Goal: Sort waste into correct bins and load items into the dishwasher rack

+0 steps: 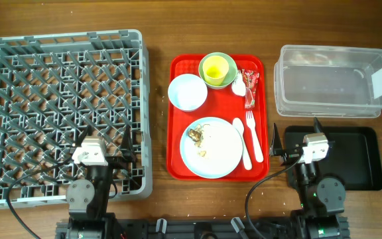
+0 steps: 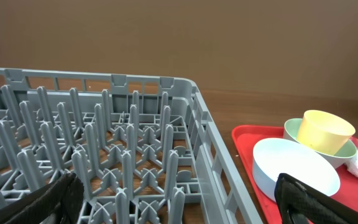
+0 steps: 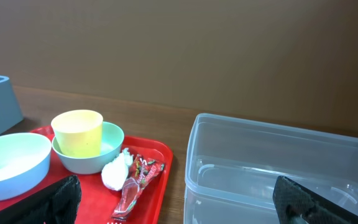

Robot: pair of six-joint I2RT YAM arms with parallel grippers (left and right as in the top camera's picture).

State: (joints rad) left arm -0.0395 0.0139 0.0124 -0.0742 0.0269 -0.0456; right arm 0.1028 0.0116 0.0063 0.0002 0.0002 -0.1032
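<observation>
The grey dishwasher rack (image 1: 62, 40) fills the left. On the red serving tray (image 1: 176, 133) are a yellow-green cup (image 1: 215, 68) inside a pale bowl (image 3: 107, 152), a second bowl (image 1: 188, 91), a plate (image 1: 221, 151) with brown food scraps (image 1: 196, 134), a white spoon (image 1: 242, 143) and fork (image 1: 253, 136), a paper wad (image 1: 238, 85) and a red-and-white wrapper (image 1: 249, 89). The clear tub (image 1: 330, 76) and the black tray (image 1: 357, 159) are at right. My left gripper (image 1: 105, 141) is open over the rack's near right corner. My right gripper (image 1: 296, 136) is open over the black tray's back left corner.
The rack's pegs (image 2: 123, 155) stand upright just ahead of the left fingers, and its right wall (image 2: 213, 155) lies between them and the red tray. The tub's near wall (image 3: 229, 180) rises close ahead of the right fingers. Bare wood separates the rack, tray and bins.
</observation>
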